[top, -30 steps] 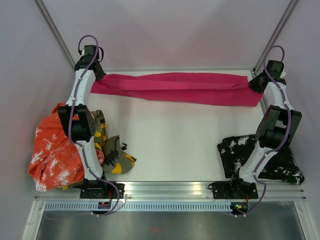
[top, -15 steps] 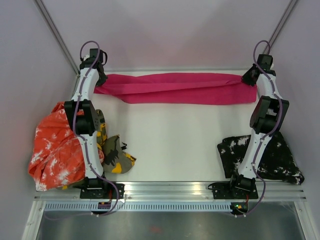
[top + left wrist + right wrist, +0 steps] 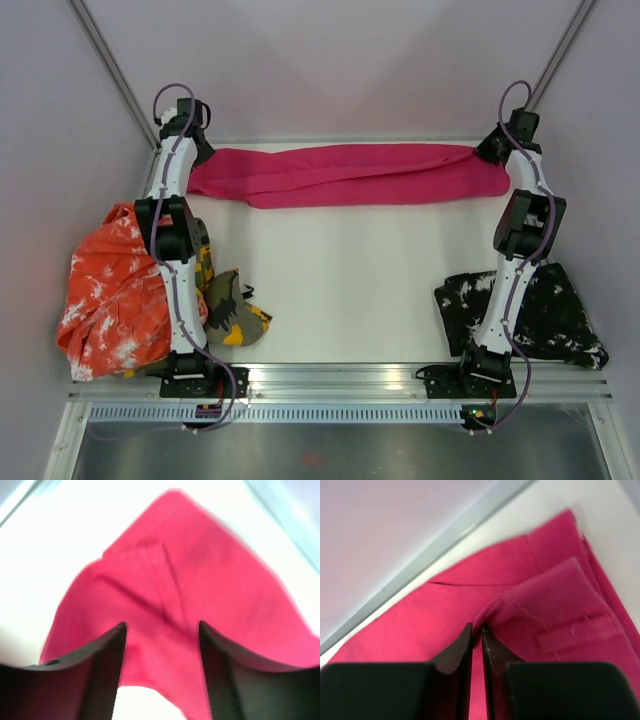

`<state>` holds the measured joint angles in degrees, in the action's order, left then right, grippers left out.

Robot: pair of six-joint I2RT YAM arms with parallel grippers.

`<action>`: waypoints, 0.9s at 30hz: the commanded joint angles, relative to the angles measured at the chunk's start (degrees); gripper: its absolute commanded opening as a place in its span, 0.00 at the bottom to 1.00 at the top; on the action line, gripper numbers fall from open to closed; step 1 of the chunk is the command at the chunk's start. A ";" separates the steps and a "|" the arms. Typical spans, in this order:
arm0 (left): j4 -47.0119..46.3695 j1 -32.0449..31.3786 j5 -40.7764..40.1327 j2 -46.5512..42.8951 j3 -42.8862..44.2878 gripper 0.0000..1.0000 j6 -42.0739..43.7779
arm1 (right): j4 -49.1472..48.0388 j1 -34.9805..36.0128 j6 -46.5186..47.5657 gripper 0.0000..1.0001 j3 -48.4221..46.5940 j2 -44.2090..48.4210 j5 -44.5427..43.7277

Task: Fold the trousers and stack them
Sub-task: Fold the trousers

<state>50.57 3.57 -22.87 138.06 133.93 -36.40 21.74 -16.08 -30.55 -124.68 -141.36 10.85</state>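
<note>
The magenta-pink trousers (image 3: pixel 350 175) lie stretched in a long band across the back of the table. My left gripper (image 3: pixel 195 150) is at their left end. In the left wrist view it (image 3: pixel 161 625) stands open, with the pink cloth (image 3: pixel 190 570) lying slack under and between its fingers. My right gripper (image 3: pixel 487 152) is at the right end. In the right wrist view its jaws (image 3: pixel 477 626) are almost together, and a raised ridge of the pink cloth (image 3: pixel 555 595) runs up into their tips.
Orange-white mottled trousers (image 3: pixel 110 290) are heaped at the left edge, with a camouflage pair (image 3: pixel 235 310) beside them. Black white-splattered trousers (image 3: pixel 540 315) lie by the right arm's base. The back rail (image 3: pixel 420 565) runs close behind the pink cloth.
The right arm has moved a little back and to the left, and the pink trousers lie about where they were. The left gripper has opened and let go of its end.
</note>
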 commanded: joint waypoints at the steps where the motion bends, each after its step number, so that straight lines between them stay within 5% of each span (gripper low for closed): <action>1: -6.88 1.17 0.19 0.28 5.02 0.68 3.07 | -10.39 -0.27 -2.40 0.19 -4.33 -3.48 8.47; 3: -8.11 1.26 -0.24 -0.16 6.86 0.81 4.32 | -10.49 -0.01 -2.68 0.40 -6.44 -4.88 9.19; 8: -8.03 1.44 1.24 -7.51 4.34 0.86 7.31 | -9.88 0.78 0.30 0.64 -6.46 -3.49 9.18; 13: -7.33 -2.33 1.00 -21.58 -17.35 0.86 3.72 | -7.50 0.87 2.95 0.68 -2.33 3.71 5.60; 18: -6.45 -2.61 1.08 -29.07 -34.93 0.84 -9.71 | -5.92 1.13 -0.29 0.67 6.63 12.15 3.47; 27: 0.94 -2.69 0.99 -25.39 -37.15 0.81 -24.84 | -6.88 2.45 -1.01 0.66 18.77 18.84 4.53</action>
<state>48.42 0.82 -20.95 111.44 97.86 -51.57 15.79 -14.31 -30.83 -108.90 -124.33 15.49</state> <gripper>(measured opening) 0.815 0.665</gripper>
